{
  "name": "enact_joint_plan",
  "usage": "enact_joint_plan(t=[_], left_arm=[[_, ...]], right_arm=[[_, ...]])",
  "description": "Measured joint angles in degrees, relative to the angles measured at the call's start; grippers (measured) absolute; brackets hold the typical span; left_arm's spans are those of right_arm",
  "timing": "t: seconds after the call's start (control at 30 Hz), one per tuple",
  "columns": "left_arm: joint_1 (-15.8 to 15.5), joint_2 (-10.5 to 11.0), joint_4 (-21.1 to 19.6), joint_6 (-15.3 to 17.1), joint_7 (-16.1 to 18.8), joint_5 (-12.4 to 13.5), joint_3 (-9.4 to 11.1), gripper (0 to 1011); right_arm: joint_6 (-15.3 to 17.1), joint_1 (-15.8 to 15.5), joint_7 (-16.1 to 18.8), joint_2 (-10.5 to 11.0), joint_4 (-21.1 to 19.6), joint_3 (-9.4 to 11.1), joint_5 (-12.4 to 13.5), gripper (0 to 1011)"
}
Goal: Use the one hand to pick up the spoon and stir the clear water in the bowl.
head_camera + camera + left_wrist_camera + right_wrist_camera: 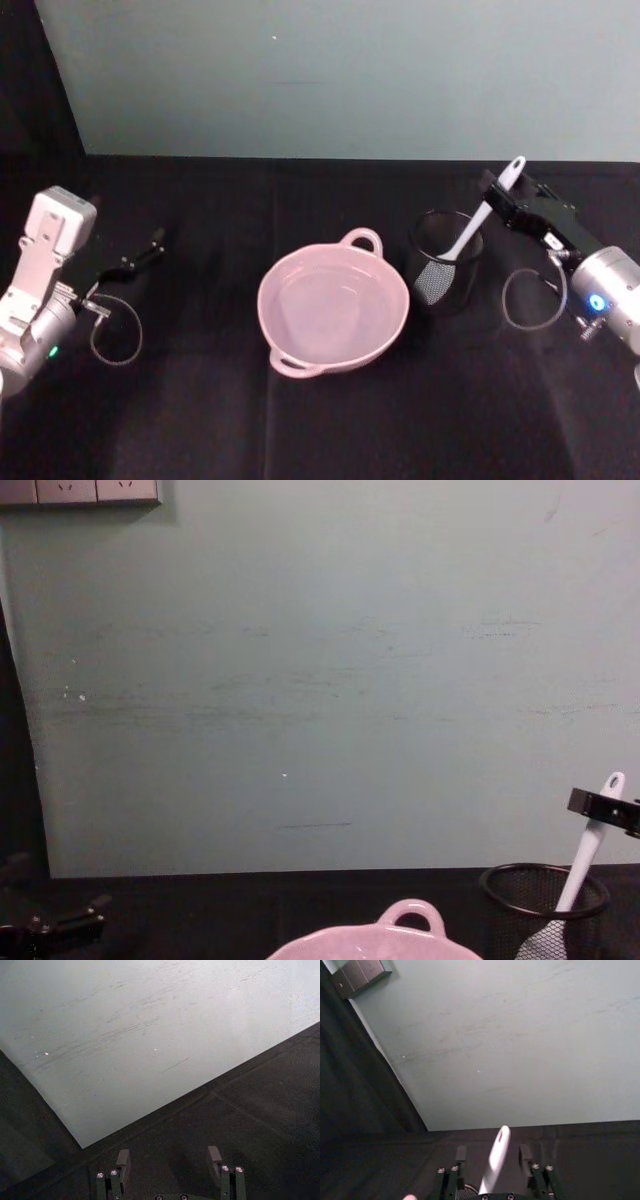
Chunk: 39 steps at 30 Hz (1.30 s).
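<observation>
The spoon [470,232] stands tilted in a black wire-mesh cup [445,263] on the right of the black counter [200,410], its flat head down inside the mesh and its handle end with the hole sticking up and to the right. The right gripper [503,198] sits at the upper part of that handle; in the right wrist view the white handle [496,1160] runs up between the two fingers [460,1154] with a gap on each side, so they stand released around it and not yet pressed on it. The pink bowl [333,307] rests just left of the cup at the counter's middle, upright, with clear water in it. The left gripper [140,255] is parked well apart on the left of the counter, its fingers [123,1159] spread open and holding nothing.
</observation>
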Motion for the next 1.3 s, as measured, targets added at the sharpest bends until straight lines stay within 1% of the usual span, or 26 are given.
enact_joint_plan(t=[0.1, 0.13, 0.17, 0.2, 0.27, 0.3, 0.33, 0.37, 0.43, 0.5, 0.53, 0.63, 0.67, 0.8, 0.87, 1.0, 1.07, 1.17, 1.2, 1.23, 1.3], left_arm=[[0.0, 0.0, 0.0, 0.0, 0.0, 0.0, 0.0, 1011], [0.0, 0.0, 0.0, 0.0, 0.0, 0.0, 0.0, 1011], [0.0, 0.0, 0.0, 0.0, 0.0, 0.0, 0.0, 1011], [0.0, 0.0, 0.0, 0.0, 0.0, 0.0, 0.0, 1011], [0.0, 0.0, 0.0, 0.0, 0.0, 0.0, 0.0, 1011], [0.0, 0.0, 0.0, 0.0, 0.0, 0.0, 0.0, 1011], [0.0, 0.0, 0.0, 0.0, 0.0, 0.0, 0.0, 1011], [0.0, 0.0, 0.0, 0.0, 0.0, 0.0, 0.0, 1011], [0.0, 0.0, 0.0, 0.0, 0.0, 0.0, 0.0, 1011], [0.0, 0.0, 0.0, 0.0, 0.0, 0.0, 0.0, 1011], [0.0, 0.0, 0.0, 0.0, 0.0, 0.0, 0.0, 1011], [0.0, 0.0, 0.0, 0.0, 0.0, 0.0, 0.0, 1011], [0.0, 0.0, 0.0, 0.0, 0.0, 0.0, 0.0, 1011], [0.0, 0.0, 0.0, 0.0, 0.0, 0.0, 0.0, 1011], [0.0, 0.0, 0.0, 0.0, 0.0, 0.0, 0.0, 1011], [0.0, 0.0, 0.0, 0.0, 0.0, 0.0, 0.0, 1011], [0.0, 0.0, 0.0, 0.0, 0.0, 0.0, 0.0, 1011], [0.0, 0.0, 0.0, 0.0, 0.0, 0.0, 0.0, 1011], [0.0, 0.0, 0.0, 0.0, 0.0, 0.0, 0.0, 1011], [0.0, 0.0, 0.0, 0.0, 0.0, 0.0, 0.0, 1011], [0.0, 0.0, 0.0, 0.0, 0.0, 0.0, 0.0, 1011]], right_arm=[[0.9, -0.9, 0.1, 0.8, -1.2, 0.3, 0.3, 757], [1.4, -1.3, 0.1, 1.2, -1.8, 0.4, 0.4, 768], [1.9, -1.6, 0.0, 1.5, -2.4, 0.4, 0.4, 831], [3.2, -2.3, -0.5, 2.4, -3.8, 0.4, 0.4, 831], [4.7, -3.3, -1.2, 3.4, -6.0, 0.6, 0.3, 883], [6.3, -4.3, -2.0, 4.6, -8.3, 0.8, 0.3, 896], [7.1, -4.8, -2.4, 5.2, -9.6, 0.9, 0.3, 932], [7.1, -4.8, -2.4, 5.2, -9.6, 0.9, 0.3, 942], [10.5, -7.3, -4.0, 7.9, -14.6, 1.9, 0.2, 1002], [12.1, -8.5, -4.8, 9.4, -16.9, 2.4, 0.1, 1002], [13.6, -9.7, -5.7, 11.0, -19.0, 2.8, -0.5, 1003], [15.7, -11.3, -7.1, 13.1, -21.3, 3.4, -1.8, 1002], [16.8, -12.1, -8.1, 14.1, -22.3, 3.7, -2.8, 1002], [18.9, -13.0, -10.2, 15.9, -23.3, 3.7, -5.9, 1002], [20.1, -12.4, -12.3, 16.7, -22.4, 2.3, -9.8, 1002], [19.4, -10.7, -13.1, 16.4, -19.5, 0.4, -12.9, 1002], [16.5, -8.3, -13.4, 14.9, -15.5, -1.8, -16.0, 1002], [12.5, -6.5, -13.8, 13.6, -12.3, -3.2, -18.6, 1002], [10.7, -6.1, -13.9, 13.1, -11.3, -3.7, -19.7, 1003], [7.3, -5.3, -14.2, 12.3, -9.2, -4.4, -21.3, 1002], [4.7, -4.6, -14.3, 11.4, -7.3, -4.8, -22.4, 1002]])
